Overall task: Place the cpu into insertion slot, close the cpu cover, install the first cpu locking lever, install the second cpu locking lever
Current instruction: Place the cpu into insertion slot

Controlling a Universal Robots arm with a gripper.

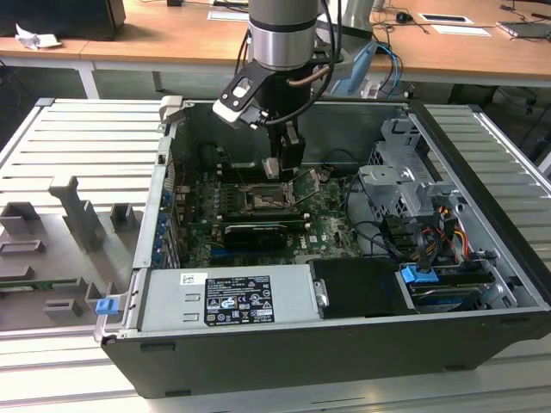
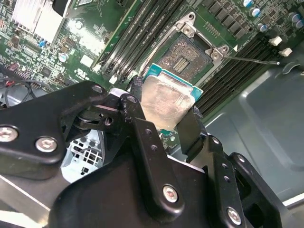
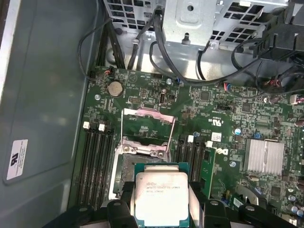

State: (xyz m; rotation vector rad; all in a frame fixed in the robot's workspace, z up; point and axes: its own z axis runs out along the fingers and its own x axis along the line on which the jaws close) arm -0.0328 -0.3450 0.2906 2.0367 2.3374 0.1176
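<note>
Cpu: one flat square chip, metal face out, clamped by two opposite edges between the black fingers of my gripper. I read it as hanging over one edge of the socket, clear of it and not yet seated. Socket: bare, contact grid exposed, set in the green board inside the open computer case. Cover: swung up and open along one edge of the socket. Memory slots: long dark rows flanking the socket on both sides.

cpu apparently above insertion slot
</note>
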